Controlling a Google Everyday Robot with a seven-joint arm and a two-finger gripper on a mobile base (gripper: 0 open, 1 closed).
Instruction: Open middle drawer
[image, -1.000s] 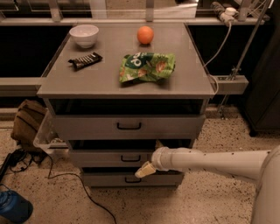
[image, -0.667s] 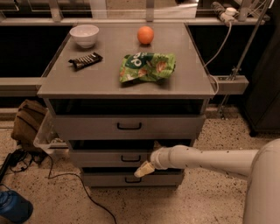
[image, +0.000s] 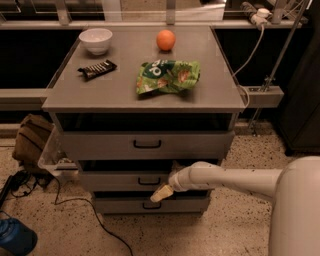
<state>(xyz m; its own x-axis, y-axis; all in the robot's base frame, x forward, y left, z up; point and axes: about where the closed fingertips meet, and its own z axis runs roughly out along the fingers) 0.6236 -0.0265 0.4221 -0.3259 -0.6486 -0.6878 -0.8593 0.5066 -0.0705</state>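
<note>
Middle drawer, wide shallow grey, flat front (image: 115, 180), small black bar handle (image: 149, 181): second of three fronts under the front edge of the bench, front looks closed or nearly so.

- My gripper (image: 161, 193), pale tan tip on the white arm (image: 225, 177), sits low at the drawer stack, reaching in from the bench's right side. It lies at the bottom lip of the middle drawer, over the dark gap above the bottom grey drawer (image: 120, 205). Open or closed: open.
- Key relation: handle is just up and left of the gripper, near but apart as far as I can see. Bar runs horizontally, parallel to the bench's front edge.
- Judgement: short lift and leftward shift needed, then a pull straight out from the front edge.
- Risk: the bottom drawer's handle lies about as close below.
- Above: taller top grey drawer (image: 100, 145).
- Grey bench top (image: 100, 97): green crisp bag (image: 167, 76) mid-bench, black snack bar (image: 97, 69) near left edge, white bowl (image: 96, 40) back-left corner, orange fruit (image: 166, 40) by back edge.
</note>
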